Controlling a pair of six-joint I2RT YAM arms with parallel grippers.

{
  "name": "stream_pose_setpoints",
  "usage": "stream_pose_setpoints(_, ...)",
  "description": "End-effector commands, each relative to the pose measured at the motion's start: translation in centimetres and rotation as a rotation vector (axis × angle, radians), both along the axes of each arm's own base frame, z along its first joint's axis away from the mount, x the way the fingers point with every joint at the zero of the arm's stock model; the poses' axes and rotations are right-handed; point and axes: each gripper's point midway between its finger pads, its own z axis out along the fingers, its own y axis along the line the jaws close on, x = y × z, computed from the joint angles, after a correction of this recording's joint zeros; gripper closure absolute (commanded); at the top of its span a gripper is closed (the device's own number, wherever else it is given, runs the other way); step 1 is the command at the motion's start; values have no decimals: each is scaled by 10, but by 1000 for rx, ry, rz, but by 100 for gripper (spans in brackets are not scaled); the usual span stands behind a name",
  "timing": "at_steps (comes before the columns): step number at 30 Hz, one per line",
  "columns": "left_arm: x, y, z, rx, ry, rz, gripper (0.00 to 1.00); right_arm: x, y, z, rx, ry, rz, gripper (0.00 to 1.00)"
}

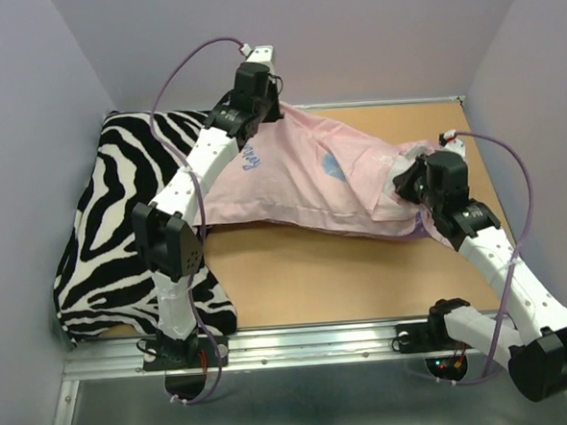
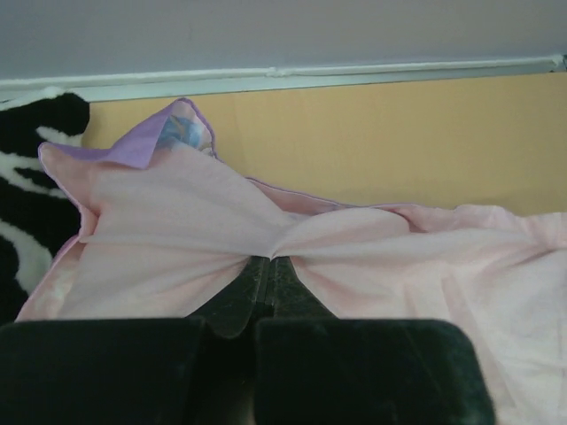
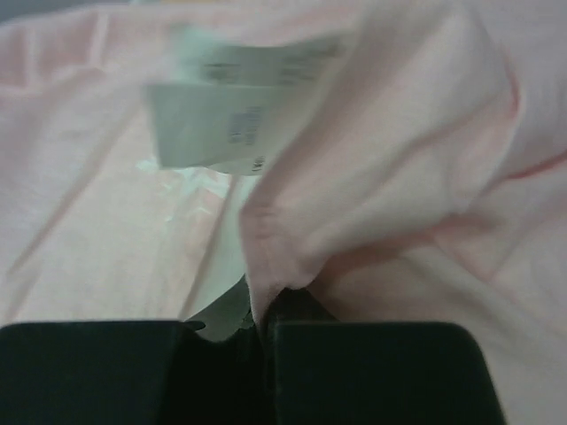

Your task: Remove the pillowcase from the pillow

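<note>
The pillowcase [image 1: 301, 182] lies pale pink side out across the back of the table, with faint blue and purple print showing through. My left gripper [image 1: 263, 117] is shut on a pinch of its fabric [image 2: 177, 221] on its back edge, well in from the left end, by the back wall. My right gripper [image 1: 409, 181] is at the right end, shut on a fold of pink pillowcase fabric [image 3: 425, 133]. A bit of the white pillow [image 1: 400, 174] shows there. In the right wrist view its white fabric [image 3: 217, 266] and printed tag [image 3: 221, 124] show beside the fold. The rest of the pillow is hidden inside the case.
A black-and-white zebra-striped cushion [image 1: 120, 222] fills the table's left side, under the left arm, and also shows in the left wrist view [image 2: 35, 186]. Lilac walls enclose the back and sides. Bare tan tabletop [image 1: 316, 278] lies in front of the pillowcase.
</note>
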Motion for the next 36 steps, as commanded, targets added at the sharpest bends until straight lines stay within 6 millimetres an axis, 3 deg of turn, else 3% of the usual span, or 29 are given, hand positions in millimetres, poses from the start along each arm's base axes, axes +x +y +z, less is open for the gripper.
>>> stream_pose_setpoints(1,-21,-41,47,18,-108,-93,76,-10,-1,-62,33,104,-37,99)
stream_pose_setpoints(4,-46,-60,60,29,-136,-134,32,-22,-11,-81,31,126,-82,99)
stream_pose_setpoints(5,-63,-76,57,37,-133,-163,29,-28,-13,-94,24,149,-86,99)
stream_pose_setpoints(8,-94,-93,70,10,-153,-211,23,-37,-14,-105,51,159,-103,99)
stream_pose_setpoints(10,-121,-122,54,-51,-114,-302,21,-41,-16,-113,73,169,-130,99)
stream_pose_setpoints(12,-137,-143,45,-77,-92,-337,21,-41,-15,-119,91,169,-130,99)
stream_pose_setpoints(14,-143,-166,24,-71,-61,-373,21,-41,-12,-117,116,147,-127,100)
stream_pose_setpoints(16,-162,-196,5,-49,-38,-437,19,-42,-13,-119,106,149,-126,99)
stream_pose_setpoints(17,-165,-203,6,-43,-52,-433,18,-43,-15,-117,101,139,-128,99)
stream_pose_setpoints(18,-163,-210,-9,-23,-36,-429,16,-45,-19,-119,91,138,-144,99)
stream_pose_setpoints(20,-164,-223,-17,-37,-19,-455,16,-49,-21,-116,94,124,-149,99)
stream_pose_setpoints(25,-167,-248,-63,-21,40,-549,13,-51,-24,-113,89,121,-160,99)
stream_pose_setpoints(30,-161,-260,-100,38,73,-582,6,-48,-23,-107,91,117,-162,99)
stream_pose_setpoints(31,-160,-262,-114,59,89,-587,6,-48,-24,-106,85,112,-165,99)
stream_pose_setpoints(33,-155,-264,-123,75,88,-575,9,-46,-27,-100,72,101,-170,98)
stream_pose_setpoints(34,-151,-262,-131,95,90,-560,25,-45,-29,-98,63,98,-179,96)
stream_pose_setpoints(35,-142,-254,-157,158,123,-512,45,-43,-30,-98,51,101,-184,91)
stream_pose_setpoints(36,-130,-251,-154,164,120,-470,67,-40,-30,-91,52,92,-185,88)
